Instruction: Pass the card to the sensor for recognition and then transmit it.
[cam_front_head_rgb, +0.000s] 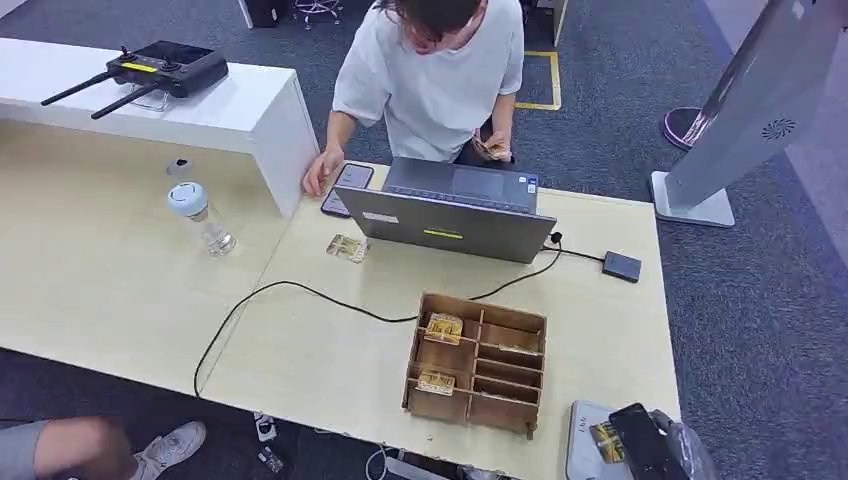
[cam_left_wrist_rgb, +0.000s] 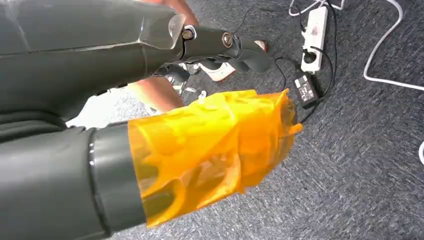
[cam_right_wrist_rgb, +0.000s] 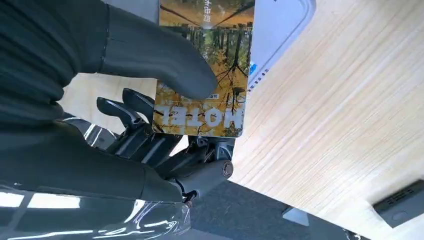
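My right hand (cam_front_head_rgb: 648, 446) is at the table's near right corner and pinches a yellow hotel card (cam_front_head_rgb: 605, 442) over the pale grey sensor pad (cam_front_head_rgb: 579, 452). In the right wrist view the thumb (cam_right_wrist_rgb: 160, 55) presses the card (cam_right_wrist_rgb: 220, 80), printed "HOTEL", against the dark fingers (cam_right_wrist_rgb: 135, 120), with the white sensor (cam_right_wrist_rgb: 280, 25) just behind it. Whether card and sensor touch is unclear. My left hand (cam_left_wrist_rgb: 200, 100) hangs over the carpet, its thumb wrapped in orange film, holding nothing.
A wooden compartment box (cam_front_head_rgb: 476, 362) with cards stands mid-table, a laptop (cam_front_head_rgb: 450, 208) behind it. A loose card (cam_front_head_rgb: 347, 247), a bottle (cam_front_head_rgb: 203, 218), a cable (cam_front_head_rgb: 300, 292) and a black box (cam_front_head_rgb: 621, 266) lie around. A person (cam_front_head_rgb: 432, 70) leans over, touching a phone (cam_front_head_rgb: 347, 187).
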